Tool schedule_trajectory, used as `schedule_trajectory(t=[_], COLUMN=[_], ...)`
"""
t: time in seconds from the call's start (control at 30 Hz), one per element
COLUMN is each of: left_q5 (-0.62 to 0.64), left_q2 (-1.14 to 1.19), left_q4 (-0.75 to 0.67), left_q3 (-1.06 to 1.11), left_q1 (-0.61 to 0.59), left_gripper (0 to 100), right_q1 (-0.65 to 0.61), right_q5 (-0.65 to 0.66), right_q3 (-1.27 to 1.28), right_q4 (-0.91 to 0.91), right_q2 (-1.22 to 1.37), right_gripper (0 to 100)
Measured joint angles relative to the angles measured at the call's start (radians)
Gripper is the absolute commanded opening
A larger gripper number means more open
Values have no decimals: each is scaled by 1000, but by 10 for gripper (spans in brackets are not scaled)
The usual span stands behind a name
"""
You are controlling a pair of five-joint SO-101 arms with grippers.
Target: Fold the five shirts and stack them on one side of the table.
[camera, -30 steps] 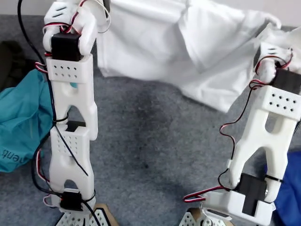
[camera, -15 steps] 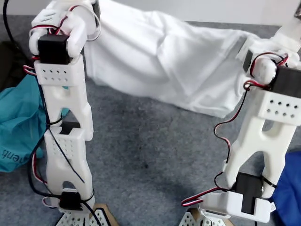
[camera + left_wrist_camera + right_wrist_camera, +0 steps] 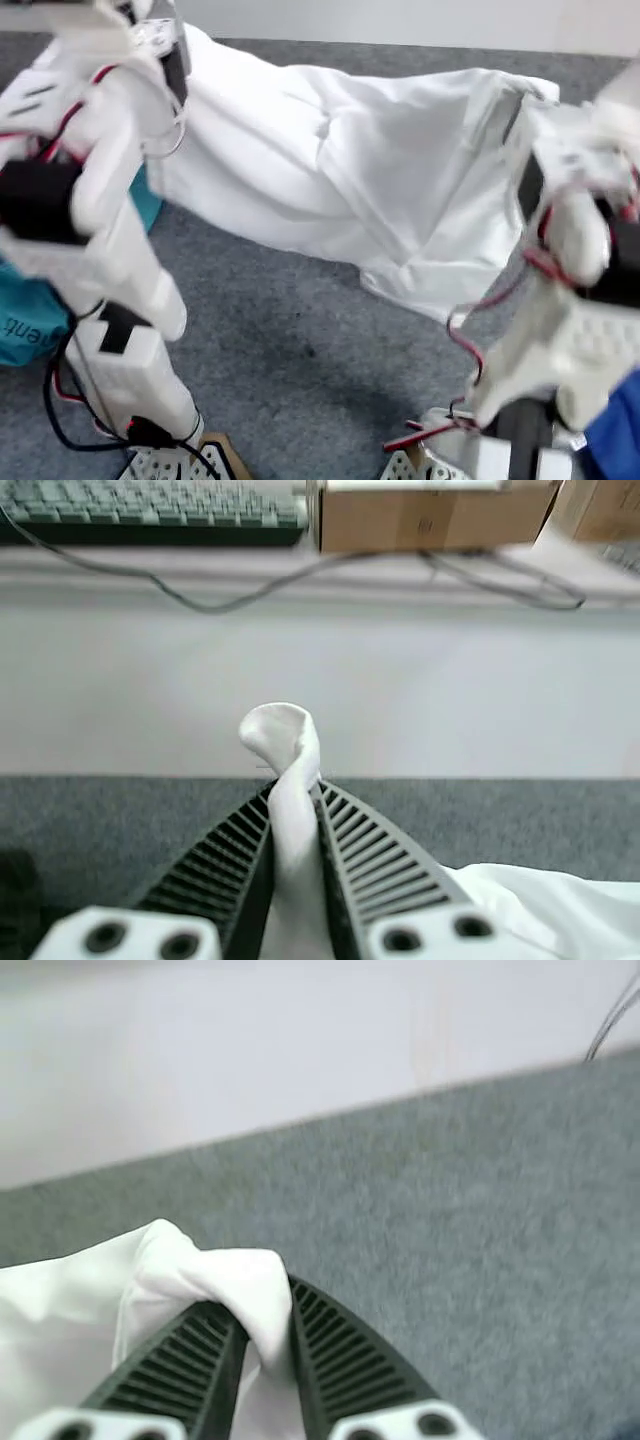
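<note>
A white shirt (image 3: 370, 170) hangs stretched between the two arms above the grey table, its lower edge drooping toward the mat. My left gripper (image 3: 292, 805) is shut on a twisted corner of the white shirt (image 3: 285, 750); in the high view it sits at the top left (image 3: 175, 60). My right gripper (image 3: 265, 1335) is shut on another bunched corner of the white shirt (image 3: 235, 1280), at the right in the high view (image 3: 525, 110). A teal shirt (image 3: 30, 300) lies crumpled at the left edge. A blue shirt (image 3: 615, 440) shows at the lower right corner.
Grey felt mat (image 3: 300, 350) covers the table between the arm bases. Beyond the mat's far edge is a pale surface with a keyboard (image 3: 150, 515), a cardboard box (image 3: 430, 515) and cables.
Both arms have risen and swung toward the camera, lifting the white shirt. The shirt now spans further down over the mat.
</note>
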Motion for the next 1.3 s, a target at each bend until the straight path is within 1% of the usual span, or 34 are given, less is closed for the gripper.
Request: schedule_trajectory(t=[0.23,0.4,0.57,0.67,0.73,0.83,0.93,1.1,1.2,1.3], left_q5=[0,0,0,0,0,0,0,0,0,2], left_q2=[-157,-224,-275,-328,-388,-522,-694,-956,-1046,-1094], left_q4=[3,6,14,15,15,15,15,-2,-106,-285], left_q3=[0,-6,2,89,196,425,701,1166,1435,1709], left_q1=[0,0,2,2,2,2,2,2,3,-2], left_gripper=[7,7,7,7,7,7,7,7,7,7], right_q1=[-20,-25,-44,-81,-106,-133,-141,-144,-144,-144], right_q5=[34,38,92,98,98,98,98,98,98,98], right_q3=[-14,-11,126,250,342,479,577,661,718,806], right_q4=[0,0,2,2,2,2,2,2,-31,-100], right_q2=[-239,-319,-374,-430,-486,-565,-609,-620,-620,-620], right_gripper=[6,6,6,6,6,6,6,6,6,6])
